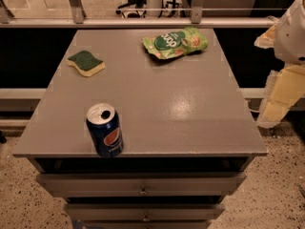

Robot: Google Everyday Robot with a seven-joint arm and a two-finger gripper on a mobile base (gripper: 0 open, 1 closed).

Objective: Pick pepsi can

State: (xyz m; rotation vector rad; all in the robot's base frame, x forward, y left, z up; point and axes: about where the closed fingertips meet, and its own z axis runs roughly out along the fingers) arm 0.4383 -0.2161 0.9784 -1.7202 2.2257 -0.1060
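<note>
Grey cabinet top (190, 118), seen from the front and above, with drawers (143, 184) below and a speckled floor (281, 194) around it. The pepsi can (105, 130) stands upright near the front-left edge, with its silver top and opening visible and its round logo facing the camera. A green-and-yellow sponge (86, 63) lies at the far left. A green snack bag (175, 42) lies flat towards the far edge, right of centre. The gripper (281, 94) – pale yellow, below a white arm housing (293, 30) – hangs at the right margin, beyond the cabinet's right side and well apart from the can. It is open; it holds nothing visible.
</note>
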